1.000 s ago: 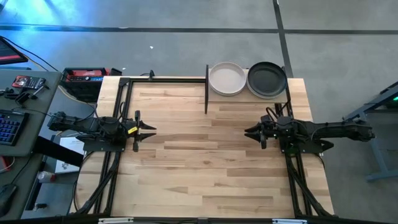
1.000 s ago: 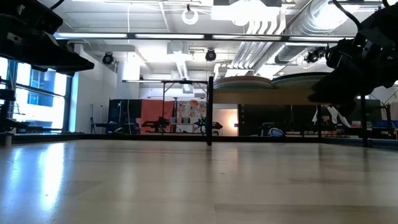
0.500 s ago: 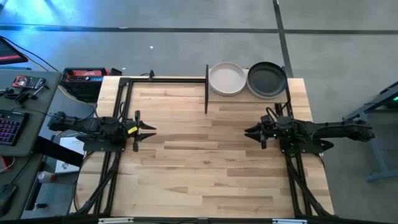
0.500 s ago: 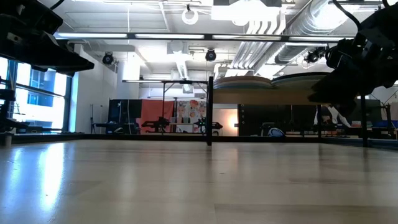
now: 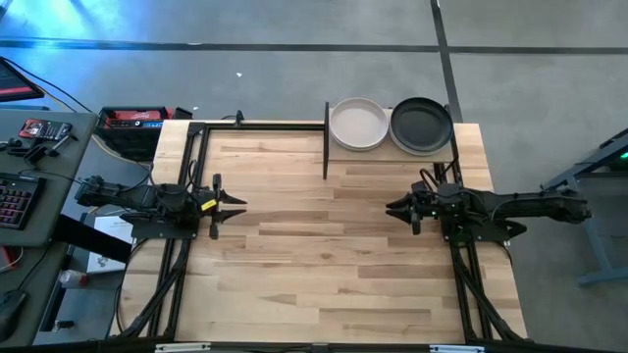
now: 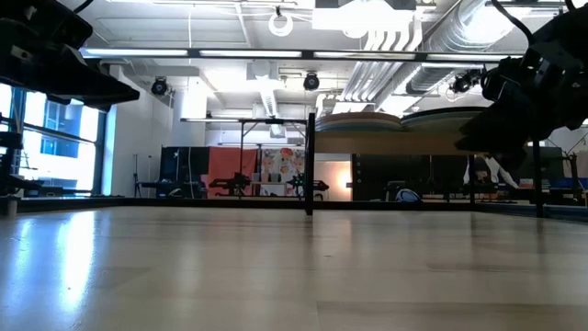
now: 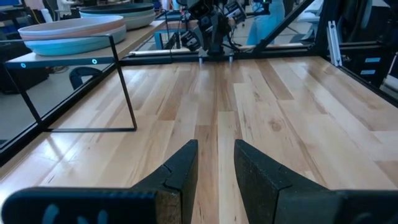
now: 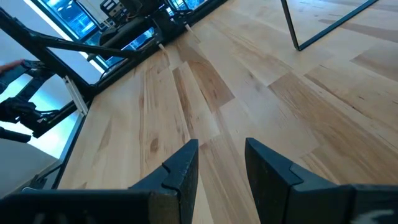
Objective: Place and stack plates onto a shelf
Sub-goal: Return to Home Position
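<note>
A light-topped stack [image 5: 358, 125] and a dark-topped stack [image 5: 422, 125] fill the shelf [image 5: 391, 148]; we judge stacking complete. The left gripper [image 5: 238, 206] and right gripper [image 5: 392, 208] hang parted, empty.

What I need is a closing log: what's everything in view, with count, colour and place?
table: one, pale planks; centre of view
shelf: one, light wood, black posts; table's far edge
plates: two stacks, totals hidden; left stack topped off-white, right stack topped dark grey; on the shelf
red-and-black box: one; past the table's far-left corner
keyboard: one, pink-lit; side desk, left
left gripper: one, dark, open, empty; above table's left side
right gripper: one, dark, open, empty; above table's right side
</note>
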